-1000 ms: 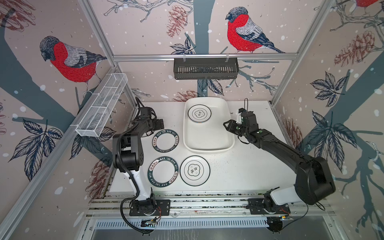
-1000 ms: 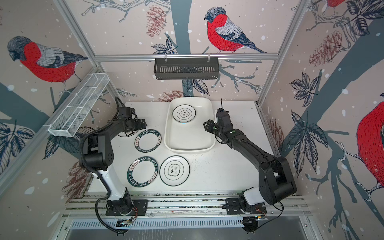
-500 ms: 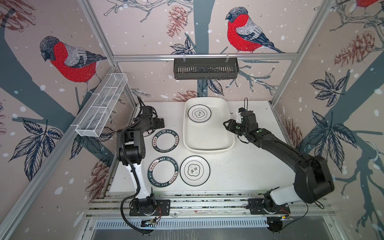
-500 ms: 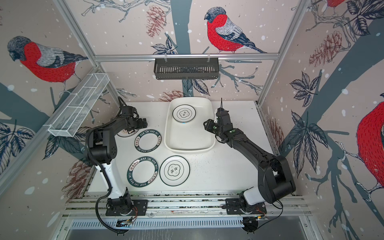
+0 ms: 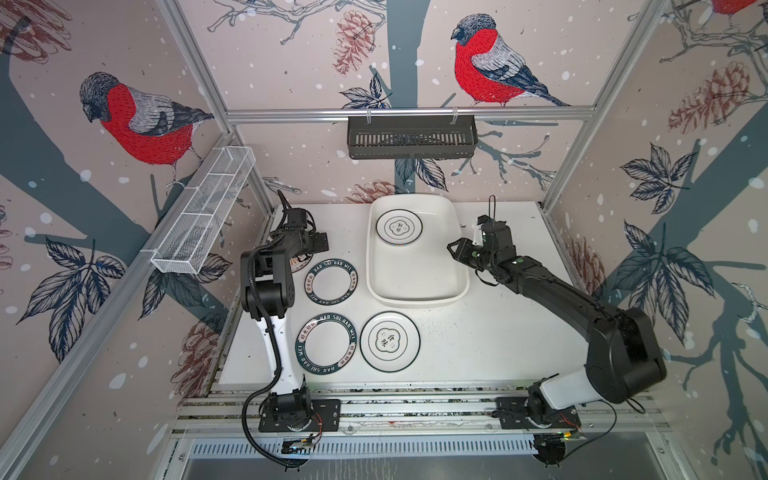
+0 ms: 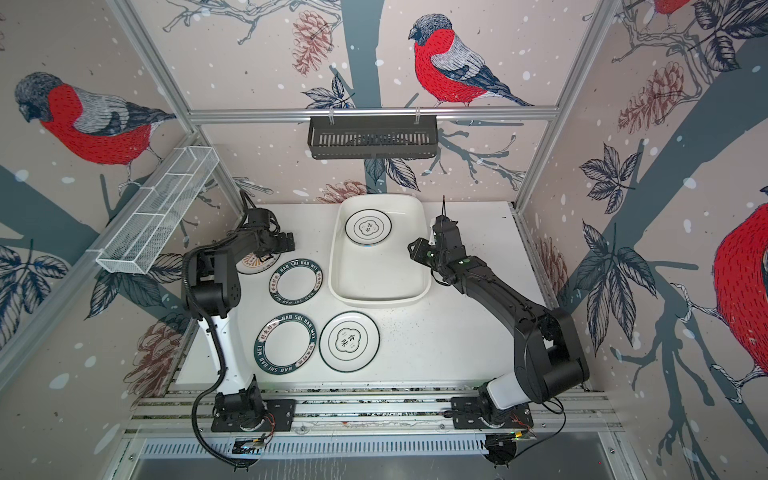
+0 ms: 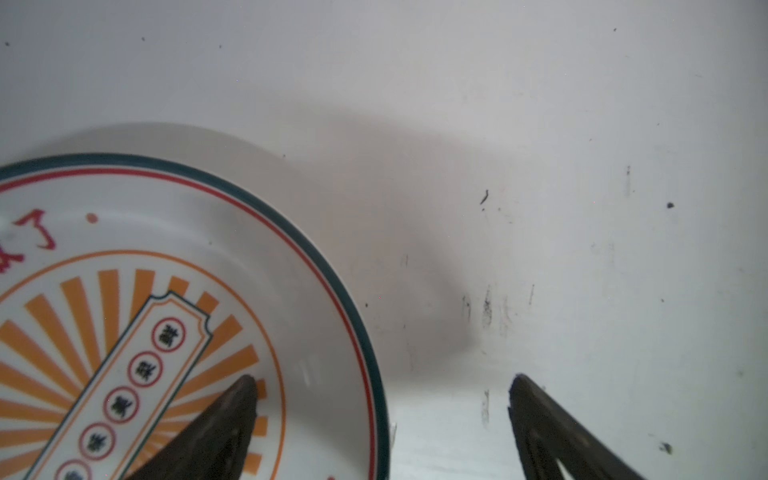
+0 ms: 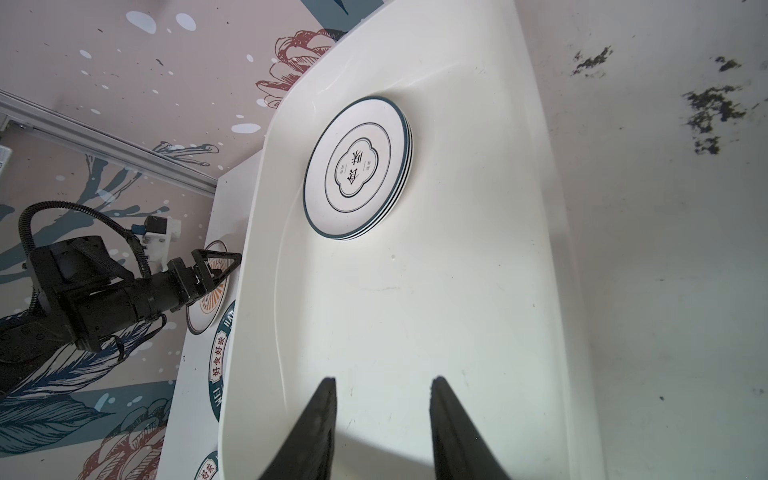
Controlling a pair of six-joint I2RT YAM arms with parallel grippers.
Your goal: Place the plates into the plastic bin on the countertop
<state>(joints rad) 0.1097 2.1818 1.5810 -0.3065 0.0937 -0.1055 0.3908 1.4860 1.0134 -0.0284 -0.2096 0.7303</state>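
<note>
The left gripper [image 5: 319, 242] is close above the back left part of the worktop [image 5: 498, 332], its jaws spread wide with nothing clamped between them. In the left wrist view the jaws straddle the rim of the sunburst plate [image 7: 124, 291]. One finger [image 7: 224, 424] stands over the plate's orange-rayed centre, the other over bare worktop just outside the rim. Whether either finger touches the plate cannot be told. That plate lies flat on the worktop and is largely hidden under the arm in both top views. The right gripper [image 5: 455, 249] hangs above the right side of the plastic bin [image 5: 415, 274], jaws partly open and empty. In the right wrist view both of its fingers show over the bin's bare floor with clear space between them, touching nothing. The bin stands at the back centre of the worktop. It holds a stack of plates [image 8: 357, 168] at its far end, topped by a plate with a centre emblem, with further dark rims showing beneath it. Three more plates lie flat on the worktop outside the bin. The rear lettered-rim plate [image 5: 331, 279] is just left of the bin, beside the sunburst plate. The front lettered-rim plate [image 5: 326, 344] lies nearer the front edge. The emblem plate [image 5: 390, 341] is just beside it, in front of the bin's near wall.
</note>
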